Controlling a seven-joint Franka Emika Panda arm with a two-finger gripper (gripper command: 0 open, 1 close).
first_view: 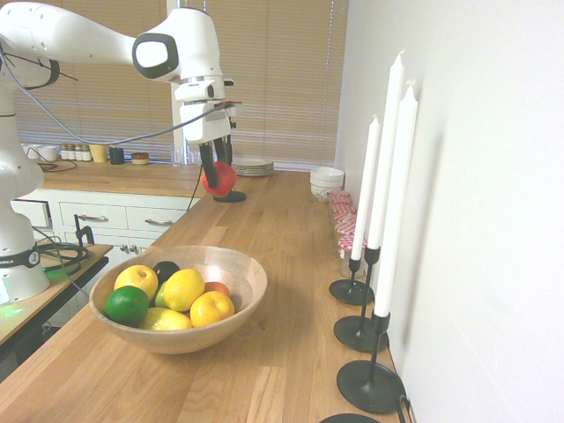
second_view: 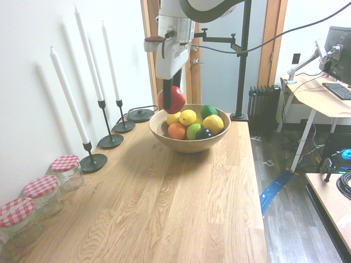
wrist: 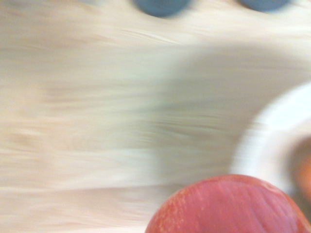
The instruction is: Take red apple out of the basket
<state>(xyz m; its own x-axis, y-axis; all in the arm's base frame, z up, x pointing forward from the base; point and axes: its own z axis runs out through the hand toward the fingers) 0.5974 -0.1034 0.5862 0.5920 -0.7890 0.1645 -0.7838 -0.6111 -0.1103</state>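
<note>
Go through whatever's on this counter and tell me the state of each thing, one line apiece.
Red apple: lifted, held in the air beside the basket.
Gripper: shut on the red apple.
Basket: upright on the counter, holding lemons, a lime and other fruit.
Candles: upright in black holders, unlit.
Glass jars: closed with checked lids.

below me runs a long wooden countertop (second_view: 164, 203). on it sits the basket (first_view: 236, 304) of fruit, well clear of the wall. along the wall stand black candlesticks (first_view: 370, 385) with white candles, then glass jars (second_view: 67, 171) with red checked lids.
</note>
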